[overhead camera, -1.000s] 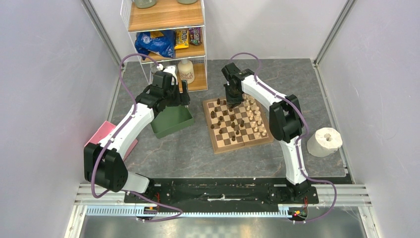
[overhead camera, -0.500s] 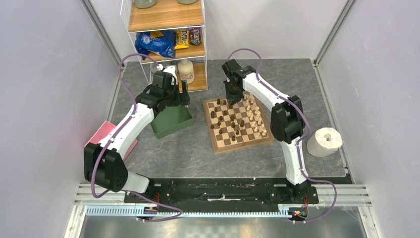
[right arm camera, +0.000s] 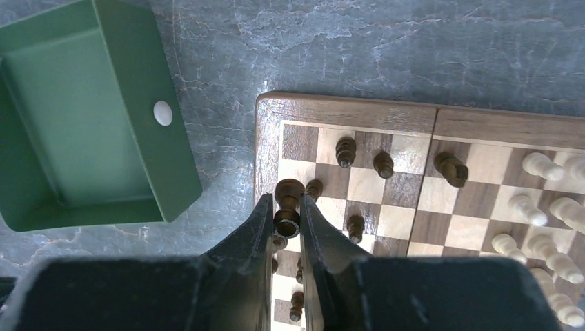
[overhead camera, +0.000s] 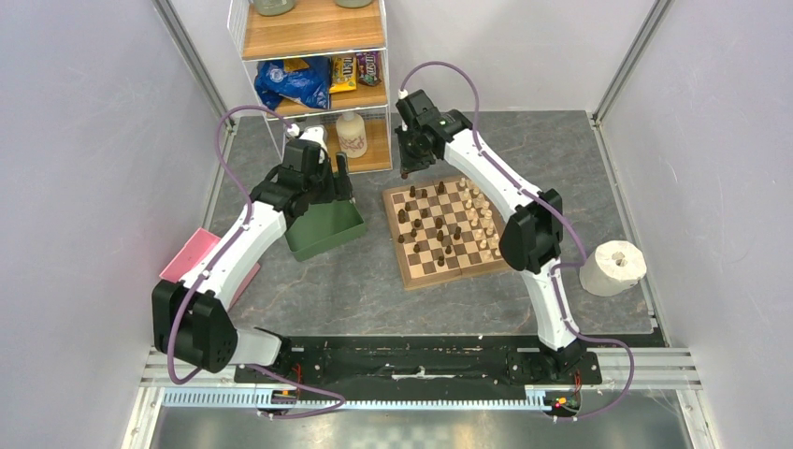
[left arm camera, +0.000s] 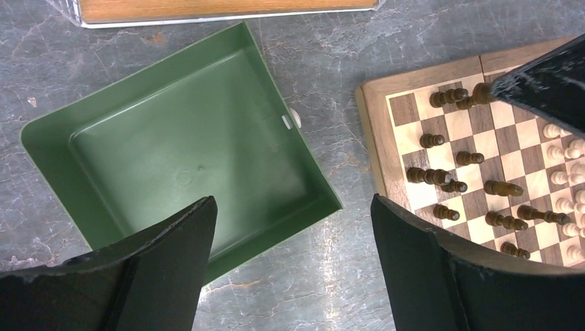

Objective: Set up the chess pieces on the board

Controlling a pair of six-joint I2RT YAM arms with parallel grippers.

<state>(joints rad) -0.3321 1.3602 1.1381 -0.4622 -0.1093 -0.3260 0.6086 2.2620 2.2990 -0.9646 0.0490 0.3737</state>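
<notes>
The right hand pinches a dark piece between its pressed-in fingers, holding it above the edge column of the board, near the corner closest to the green tray. The job looks roughly half done. The pale pieces are gathered in close rows along the side of the board opposite the tray. The dark pieces are strewn unevenly over the squares nearer the tray and toward the board's middle, with no tidy back rank or pawn line yet. Sorting that dark set into its two rows appears to be the main work left, and the piece now gripped seems bound for a square along the board's tray-side edge. The left hand hangs with its fingers spread wide, holding nothing, over the tray just beside the board. A small white object, too small to identify, sits at the tray wall facing the board, on the wall's outer side.
</notes>
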